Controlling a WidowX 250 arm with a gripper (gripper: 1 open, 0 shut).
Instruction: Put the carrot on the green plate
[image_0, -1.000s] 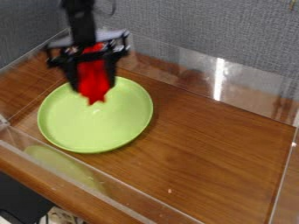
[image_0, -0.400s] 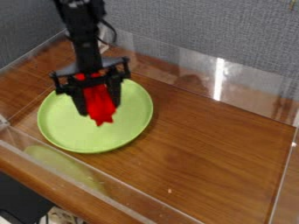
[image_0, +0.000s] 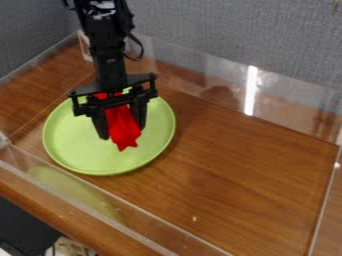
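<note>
The green plate (image_0: 67, 140) lies on the left half of the wooden table, round and lime-coloured with a shallow rim. Directly over its right part my gripper (image_0: 120, 128) points straight down, black, shut on the carrot (image_0: 124, 133). The carrot is a bright red blocky stick hanging upright between the fingers, its lower tip at or just above the plate's surface; I cannot tell if it touches. The upper part of the carrot is hidden between the fingers.
Clear acrylic walls (image_0: 227, 85) ring the wooden table (image_0: 241, 170), with a low front wall (image_0: 94, 210) near the camera. A grey fabric backdrop stands behind. Bare wood extends to the right of the plate.
The gripper has come down with the carrot and shifted slightly right over the plate. The carrot now hangs close to the plate's surface. The grip has not changed.
</note>
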